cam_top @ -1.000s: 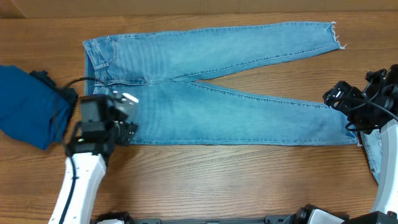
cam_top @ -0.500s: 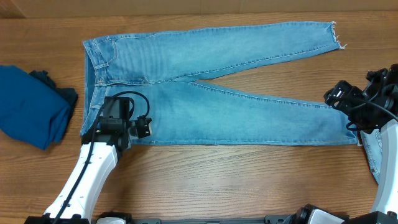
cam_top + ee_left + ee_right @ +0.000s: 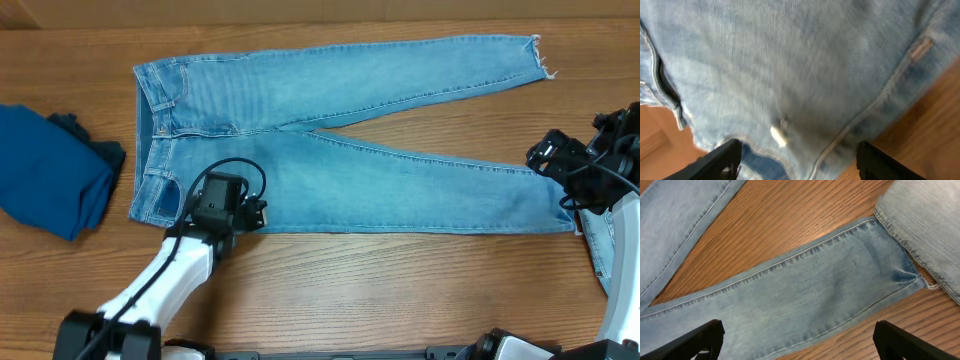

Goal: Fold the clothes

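A pair of mid-blue jeans (image 3: pixel 300 100) lies spread flat on the wooden table (image 3: pixel 400 290), with the waistband at the left and both legs running to the right. The denim is faded paler along the thighs and has darker stitched seams. The far leg angles away to the far right and ends in a frayed hem (image 3: pixel 537 55). The near leg runs along the near side and ends close to the right arm. A bare wedge of table shows between the two legs.

The left gripper (image 3: pixel 800 162) hangs low over the hip area at the jeans' near edge. Its fingers (image 3: pixel 722 160) are spread wide apart and grasp nothing. The left wrist view is blurred, but seams and a belt loop (image 3: pixel 920 48) can be made out.

The right gripper (image 3: pixel 802 340) is likewise released, with its fingers well apart above the near leg's ankle. There the hem (image 3: pixel 912 275) is creased and sheds a few loose threads.

A paler light-wash denim piece (image 3: pixel 930 225) sits right against that hem at the table's right edge. Whether the two overlap cannot be told. A plain dark blue garment (image 3: pixel 50 170) lies bunched at the far left, apart from the jeans.
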Controlling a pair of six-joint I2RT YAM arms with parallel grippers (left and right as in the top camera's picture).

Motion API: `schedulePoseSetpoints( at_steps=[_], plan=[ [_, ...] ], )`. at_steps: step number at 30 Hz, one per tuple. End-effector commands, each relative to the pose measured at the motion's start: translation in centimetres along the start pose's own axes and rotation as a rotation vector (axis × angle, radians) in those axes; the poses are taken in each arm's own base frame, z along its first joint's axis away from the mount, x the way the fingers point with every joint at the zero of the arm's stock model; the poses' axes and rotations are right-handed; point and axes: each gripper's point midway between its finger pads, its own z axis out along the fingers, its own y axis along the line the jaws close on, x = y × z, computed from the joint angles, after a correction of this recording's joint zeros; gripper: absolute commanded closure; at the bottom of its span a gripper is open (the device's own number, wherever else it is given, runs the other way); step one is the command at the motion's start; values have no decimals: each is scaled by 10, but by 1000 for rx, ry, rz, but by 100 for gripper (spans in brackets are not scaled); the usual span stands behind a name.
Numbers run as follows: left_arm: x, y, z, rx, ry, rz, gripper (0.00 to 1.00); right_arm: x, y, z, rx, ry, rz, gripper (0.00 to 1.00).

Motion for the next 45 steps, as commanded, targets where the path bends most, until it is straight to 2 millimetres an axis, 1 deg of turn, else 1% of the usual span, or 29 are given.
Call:
schedulePoseSetpoints(
  at_steps=[1,2,4,7,9,10,11,12,13,16,19,22,24,25,26,27,29,30,32,34,36,39,41,42,43,44,45],
  plan=[
    [-10,-8,25,15,3,-13,23,-8,3,-5,-2,-33,-5,0],
    [-8,-13,31,26,28,-6,23,-9,3,-5,-2,-34,-6,0],
    [-2,-24,33,69,57,-53,23,-9,3,-5,-2,-35,-6,0],
    [-4,-18,33,42,50,-61,24,-11,4,-5,-5,-45,-8,0],
    [-1,-21,31,45,81,-65,23,-11,4,-5,-4,-45,-8,0],
    [2,-26,27,50,113,-76,23,-12,4,-5,-5,-46,-8,0],
    [0,-35,22,67,126,-86,21,-12,4,-5,-5,-47,-8,0],
    [-4,-53,13,114,138,-73,19,-12,3,-5,-3,-48,-9,0],
    [-10,-66,6,150,131,-46,18,-13,3,-5,2,-53,-9,0],
    [-25,-78,0,179,87,-4,19,-16,1,-5,12,-65,-11,0],
    [-26,-76,4,175,73,-24,19,-18,-1,-5,27,-73,-11,0],
    [-30,-64,-1,125,57,-44,19,-16,-2,-5,29,-67,-10,0],
    [-30,-51,-10,78,38,-87,19,-16,-2,-5,29,-68,-7,0],
    [-26,-36,-19,15,39,-126,19,-16,-2,-5,29,-68,-7,0],
    [-24,-29,-29,-8,17,-143,16,-16,-2,-5,28,-68,-7,0],
    [-23,-32,-39,11,-11,-145,16,-16,-2,-5,29,-68,-7,0],
    [-30,-52,-58,119,-120,-117,19,-16,-2,-5,29,-68,-7,0],
    [-33,-54,-62,129,-149,-111,21,-17,-2,-5,29,-69,-7,0],
    [-39,-60,-62,157,-183,-56,21,-18,-2,-5,27,-73,-8,0],
    [-40,-67,-58,179,-185,-19,21,-18,-2,-5,28,-73,-8,0],
    [-42,-71,-49,183,-178,15,21,-18,-2,-5,28,-73,-8,0],
    [-46,-74,-31,195,-152,19,21,-18,-2,-5,27,-73,-8,0],
    [-46,-68,-14,160,-113,24,22,-18,-2,-5,28,-73,-8,0],
    [-45,-65,-10,143,-94,23,23,-18,-2,-5,28,-73,-8,0],
    [-44,-62,-6,127,-78,23,29,-17,-2,-5,28,-71,-8,0],
    [-46,-61,-5,122,-80,20,40,-17,-2,-5,28,-71,-8,0],
    [-46,-60,-4,119,-82,15,46,-17,-2,-5,28,-70,-7,0]
  ],
)
